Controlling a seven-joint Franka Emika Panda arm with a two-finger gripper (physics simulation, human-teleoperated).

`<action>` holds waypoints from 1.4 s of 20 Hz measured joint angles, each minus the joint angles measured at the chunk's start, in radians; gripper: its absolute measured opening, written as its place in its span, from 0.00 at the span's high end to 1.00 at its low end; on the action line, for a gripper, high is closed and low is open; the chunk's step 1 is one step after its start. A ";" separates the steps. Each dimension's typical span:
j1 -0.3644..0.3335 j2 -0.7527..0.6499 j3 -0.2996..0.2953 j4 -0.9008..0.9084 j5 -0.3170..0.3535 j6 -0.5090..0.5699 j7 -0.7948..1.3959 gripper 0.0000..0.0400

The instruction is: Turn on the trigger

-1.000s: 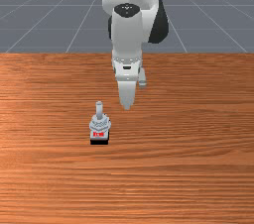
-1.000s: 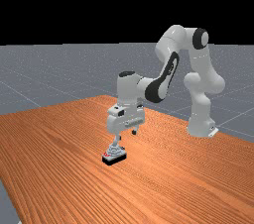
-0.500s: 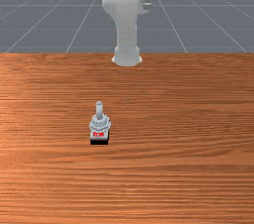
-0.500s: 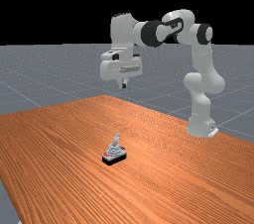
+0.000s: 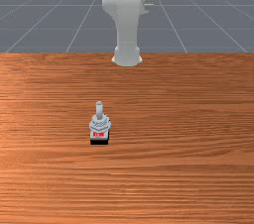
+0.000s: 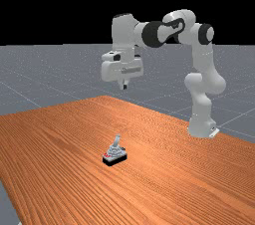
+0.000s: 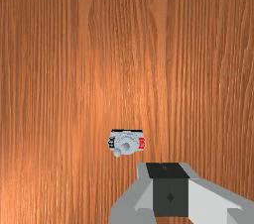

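High above the table, the gripper (image 6: 124, 86) hangs in the far view with its fingertips together and nothing held. In the wrist view the gripper (image 7: 170, 188) is shut too, its dark tips meeting. Well below stands a small grey joystick (image 5: 99, 125) on a black base, with red marking on its front, left of the middle in the front view. The far view has the joystick (image 6: 115, 155) beneath the hand, its stick leaning slightly to the right. From above, the joystick (image 7: 126, 142) lies beside the fingertips; a wide height separates them.
Orange-brown wood forms the table (image 6: 174, 169) around the joystick. The arm's base (image 6: 201, 127) stands at the far view's right, and the raised arm reaches left from it.
My hand has risen far above the joystick, and its fingers, apart a second ago, have come together. Over the last half second it has barely shifted. The joystick looks unmoved.
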 joint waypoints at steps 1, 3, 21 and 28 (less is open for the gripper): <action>0.000 0.005 -0.001 0.008 0.000 -0.010 0.005 1.00; -0.001 0.006 -0.001 0.011 0.000 -0.013 0.003 1.00; 0.043 0.020 -0.026 -0.167 -0.171 0.194 0.113 1.00; 0.018 0.118 -0.011 -0.167 -0.050 0.227 0.070 1.00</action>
